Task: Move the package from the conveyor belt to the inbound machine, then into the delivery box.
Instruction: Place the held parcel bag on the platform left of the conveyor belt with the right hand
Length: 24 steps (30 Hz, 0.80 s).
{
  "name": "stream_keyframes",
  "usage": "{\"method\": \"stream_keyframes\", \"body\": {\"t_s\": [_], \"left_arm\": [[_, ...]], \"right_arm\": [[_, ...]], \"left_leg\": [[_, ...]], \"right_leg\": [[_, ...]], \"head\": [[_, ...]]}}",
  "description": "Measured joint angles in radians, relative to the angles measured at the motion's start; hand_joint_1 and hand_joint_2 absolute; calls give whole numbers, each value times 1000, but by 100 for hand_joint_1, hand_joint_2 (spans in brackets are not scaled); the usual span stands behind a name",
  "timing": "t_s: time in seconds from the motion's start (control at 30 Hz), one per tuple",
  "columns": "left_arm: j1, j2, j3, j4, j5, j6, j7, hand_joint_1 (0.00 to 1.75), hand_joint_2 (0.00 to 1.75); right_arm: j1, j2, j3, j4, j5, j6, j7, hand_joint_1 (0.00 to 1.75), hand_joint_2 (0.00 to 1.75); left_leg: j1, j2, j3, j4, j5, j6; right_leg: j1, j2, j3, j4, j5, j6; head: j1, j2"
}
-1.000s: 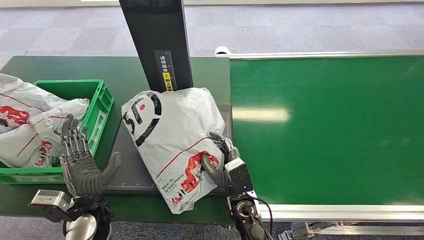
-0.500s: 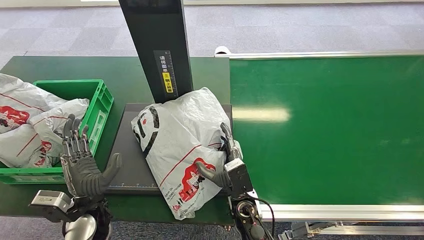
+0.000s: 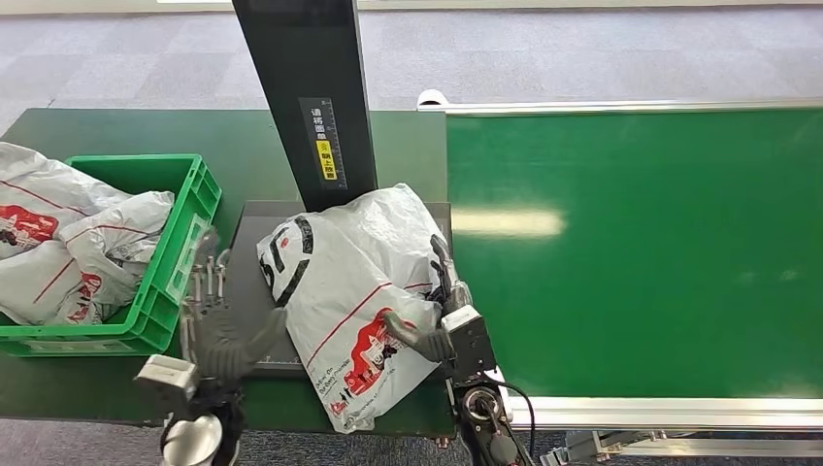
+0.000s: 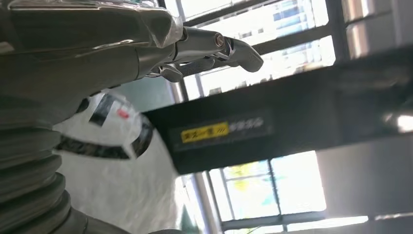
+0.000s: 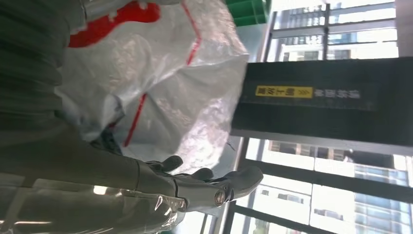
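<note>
Head view shows me the package [image 3: 351,296] lying on the dark platform of the inbound machine [image 3: 250,282], under its black post, which I judge is the scanning stop before the green delivery box [image 3: 184,243]. My right hand [image 3: 437,311] rests against the bag's right edge with thumb and fingers spread, steadying rather than clamping it. My left hand [image 3: 215,320] is motion-blurred beside the bag, fingers apparently apart and empty.

Head view looks down; both wrist views, close, share the package [image 3: 345,291].
</note>
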Motion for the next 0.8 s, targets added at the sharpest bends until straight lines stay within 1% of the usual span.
{"method": "stream_keyframes", "body": {"t_s": [0.17,0.27,0.37,0.53,0.8], "left_arm": [[-85,-3,-100,237,-69,56,0,0,175],[-136,-6,-129,367,-97,69,0,0,175],[-172,-7,-145,464,-104,69,0,0,175],[-203,-7,-156,550,-104,67,0,0,175],[-225,-9,-167,603,-106,62,0,0,175]], "right_arm": [[31,-7,23,-150,-42,-43,0,0,175],[55,-16,31,-244,-64,-80,0,0,175],[81,-29,27,-334,-88,-108,0,0,175],[109,-45,20,-418,-97,-114,0,0,175],[129,-56,11,-471,-105,-118,0,0,175]], "left_leg": [[0,0,0,0,0,0],[0,0,0,0,0,0],[0,1,0,0,0,0],[0,1,0,0,0,0],[0,1,0,0,0,0]], "right_leg": [[0,0,0,0,0,0],[0,0,0,0,0,0],[0,0,0,0,0,0],[0,0,0,0,0,0],[0,0,0,0,0,0]], "head": [[0,0],[0,0],[0,0],[0,0],[0,0]]}}
